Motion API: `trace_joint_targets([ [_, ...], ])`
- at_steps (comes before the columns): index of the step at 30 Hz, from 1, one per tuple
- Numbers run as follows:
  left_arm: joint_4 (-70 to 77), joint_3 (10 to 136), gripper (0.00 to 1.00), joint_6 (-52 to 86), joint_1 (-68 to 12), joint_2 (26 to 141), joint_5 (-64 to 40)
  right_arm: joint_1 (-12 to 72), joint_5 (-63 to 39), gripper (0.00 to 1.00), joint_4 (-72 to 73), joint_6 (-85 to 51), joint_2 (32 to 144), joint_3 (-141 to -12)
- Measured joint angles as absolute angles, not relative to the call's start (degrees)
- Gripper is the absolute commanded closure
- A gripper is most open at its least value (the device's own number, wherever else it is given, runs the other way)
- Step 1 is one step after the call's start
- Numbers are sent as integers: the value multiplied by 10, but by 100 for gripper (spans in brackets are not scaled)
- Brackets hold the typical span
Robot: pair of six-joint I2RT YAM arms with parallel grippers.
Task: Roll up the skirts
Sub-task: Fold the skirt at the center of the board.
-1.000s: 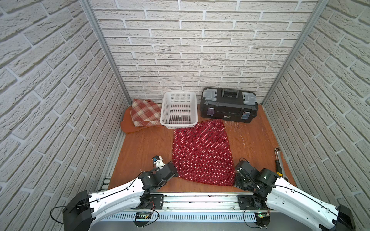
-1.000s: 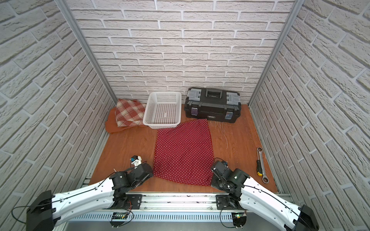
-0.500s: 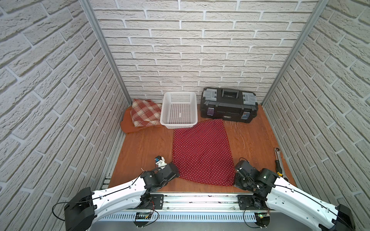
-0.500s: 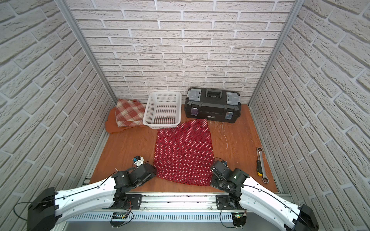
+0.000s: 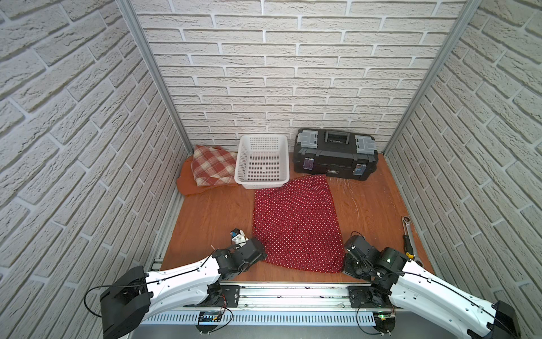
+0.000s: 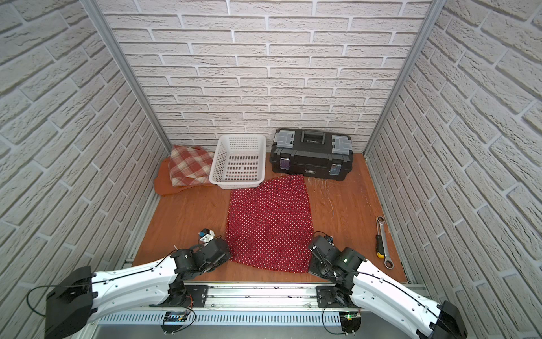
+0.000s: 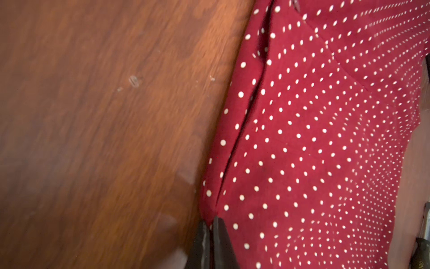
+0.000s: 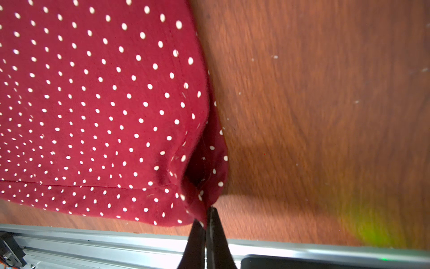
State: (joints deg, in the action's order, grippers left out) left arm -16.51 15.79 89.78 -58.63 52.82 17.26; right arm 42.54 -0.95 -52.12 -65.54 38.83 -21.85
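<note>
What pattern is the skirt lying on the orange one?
The skirt is red-and-cream plaid, clearest in a top view.

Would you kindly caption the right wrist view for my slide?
Right gripper shut on the polka-dot skirt's hem corner, wooden tabletop beside.

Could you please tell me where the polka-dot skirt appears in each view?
In a top view: polka-dot skirt flat centrally, before the white basket.
In a top view: likewise.
Left wrist: close up, corner in the shut left tool.
Right wrist: close up, corner in the shut right tool.
Shared landmark: wooden tabletop.
</note>
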Motion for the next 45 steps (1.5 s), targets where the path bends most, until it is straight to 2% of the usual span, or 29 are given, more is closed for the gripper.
trace_joint_targets([
  [10, -203, 162, 100, 870, -578, 468, 180, 425, 6, 97, -542, -640, 389, -248],
  [19, -205, 206, 100, 798, -496, 467, 164, 425, 60, 98, -518, -580, 460, -359],
  [28, -135, 257, 100, 719, -394, 558, 100, 392, 121, 98, -455, -472, 596, -486],
  [45, 19, 371, 100, 618, -245, 767, -2, 208, 99, 98, -305, -344, 882, -649],
])
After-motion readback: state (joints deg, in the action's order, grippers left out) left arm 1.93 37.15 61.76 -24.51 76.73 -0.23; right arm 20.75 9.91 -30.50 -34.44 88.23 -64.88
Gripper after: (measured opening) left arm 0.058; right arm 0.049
